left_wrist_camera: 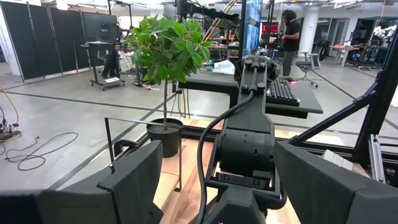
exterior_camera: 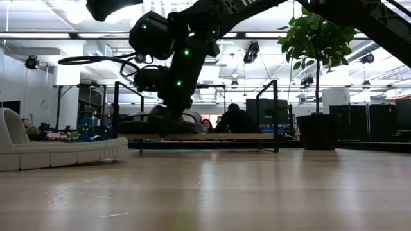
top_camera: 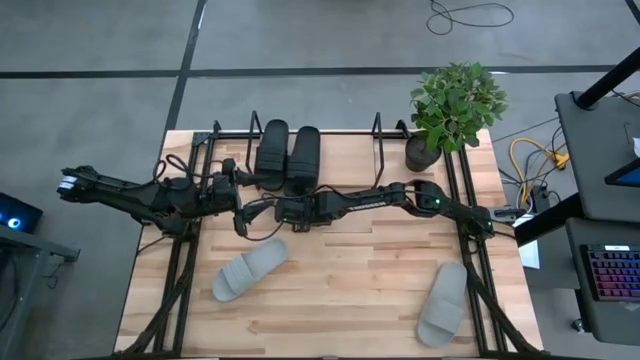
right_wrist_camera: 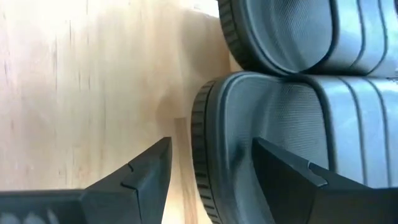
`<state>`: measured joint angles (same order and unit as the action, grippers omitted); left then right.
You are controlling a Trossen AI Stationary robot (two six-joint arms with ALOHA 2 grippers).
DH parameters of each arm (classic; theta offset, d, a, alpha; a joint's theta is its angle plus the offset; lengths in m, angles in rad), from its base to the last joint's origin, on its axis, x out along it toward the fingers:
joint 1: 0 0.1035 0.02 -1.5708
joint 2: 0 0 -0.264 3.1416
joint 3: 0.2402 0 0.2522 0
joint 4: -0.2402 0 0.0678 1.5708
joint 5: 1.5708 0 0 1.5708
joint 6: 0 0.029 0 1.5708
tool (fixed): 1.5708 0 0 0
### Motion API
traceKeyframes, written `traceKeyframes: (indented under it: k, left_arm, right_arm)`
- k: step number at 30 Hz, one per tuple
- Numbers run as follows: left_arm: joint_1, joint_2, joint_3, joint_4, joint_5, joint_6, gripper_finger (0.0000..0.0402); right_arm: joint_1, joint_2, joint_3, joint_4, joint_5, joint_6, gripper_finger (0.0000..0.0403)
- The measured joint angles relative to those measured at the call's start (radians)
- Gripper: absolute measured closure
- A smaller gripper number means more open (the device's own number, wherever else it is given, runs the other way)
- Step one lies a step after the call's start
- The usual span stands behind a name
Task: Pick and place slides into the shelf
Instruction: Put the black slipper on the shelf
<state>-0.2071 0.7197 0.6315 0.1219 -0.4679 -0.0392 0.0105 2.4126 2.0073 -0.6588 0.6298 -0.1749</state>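
Dark slides (top_camera: 287,156) sit paired on the shelf (top_camera: 385,146) at the far edge; right gripper (top_camera: 288,211) hangs open-jawed just beside them. Two grey slides (top_camera: 249,270) wait nearer. Left gripper (top_camera: 240,215) gapes empty.

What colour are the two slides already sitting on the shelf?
Black/dark grey slides on the shelf; clearest in the high view.

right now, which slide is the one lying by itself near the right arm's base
Start at the potted plant on the table's far right corner and come straight toward the near edge. There lies a light grey slide, alone; the other light grey slide lies left of centre.
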Motion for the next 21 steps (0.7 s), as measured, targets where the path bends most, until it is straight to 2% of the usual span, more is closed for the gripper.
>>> traceKeyframes:
  k: [21]
  left_arm:
    - [0.0,0.0,0.0,-0.006,0.0,0.001,0.0109]
  right_arm:
    - [0.05,-0.001,0.095,-0.02,0.024,-0.016,0.019]
